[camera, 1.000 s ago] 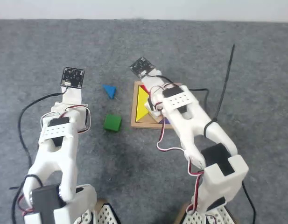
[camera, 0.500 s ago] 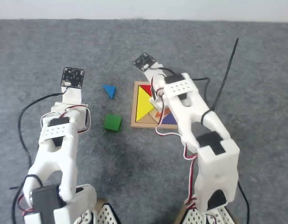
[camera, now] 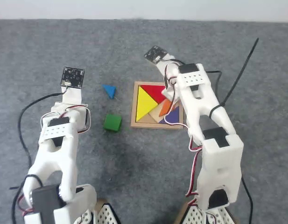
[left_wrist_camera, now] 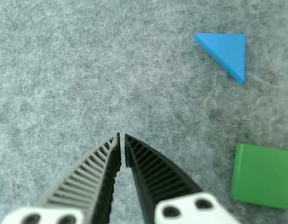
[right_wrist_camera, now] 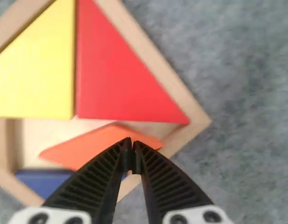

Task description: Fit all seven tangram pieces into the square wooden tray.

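On the grey mat (camera: 87, 46), the tray (camera: 148, 125) lay between the two arms, nearer the right one. A yellow triangle (camera: 144, 105) filled its left part and a red triangle (camera: 155, 92) sat along its far edge, the two touching along one side. An orange piece (camera: 165, 107) lay just below the red one, and a dark blue piece (camera: 174, 114) sat beside it toward the near right corner. Bare wood showed on the tray floor between the yellow triangle and the orange piece. The right arm hid the tray's right edge in the high view.

The right gripper (right_wrist_camera: 132, 142) hung above the orange piece near the tray's rim, its jaws pressed together and holding nothing.

Left of the tray, well apart from it, a small blue triangle (left_wrist_camera: 225, 49) lay flat on the mat. A green square (left_wrist_camera: 263, 175) lay nearer the arms, closer to the tray.

The left gripper (left_wrist_camera: 122, 137) was over bare mat, off to the side of both loose pieces. Its jaws were all but closed, with only a sliver between the tips, and empty.
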Controlling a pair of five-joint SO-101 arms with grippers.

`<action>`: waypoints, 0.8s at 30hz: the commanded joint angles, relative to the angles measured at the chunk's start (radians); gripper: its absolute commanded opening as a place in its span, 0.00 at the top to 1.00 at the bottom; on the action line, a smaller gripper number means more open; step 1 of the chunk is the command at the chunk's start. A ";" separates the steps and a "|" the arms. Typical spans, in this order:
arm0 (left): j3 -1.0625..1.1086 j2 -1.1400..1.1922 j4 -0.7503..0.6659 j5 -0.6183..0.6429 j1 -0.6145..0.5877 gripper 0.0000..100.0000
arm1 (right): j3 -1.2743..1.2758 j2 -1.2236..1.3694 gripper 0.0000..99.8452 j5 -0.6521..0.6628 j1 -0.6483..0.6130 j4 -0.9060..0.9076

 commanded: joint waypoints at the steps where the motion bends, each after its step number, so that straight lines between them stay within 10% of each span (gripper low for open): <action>1: -0.056 -0.005 0.008 -0.008 0.002 0.99 | -0.057 -0.028 0.99 -0.029 0.010 -0.027; 24: -0.056 -0.005 0.008 -0.008 0.002 0.99 | -0.275 0.151 0.99 -0.012 -0.042 0.314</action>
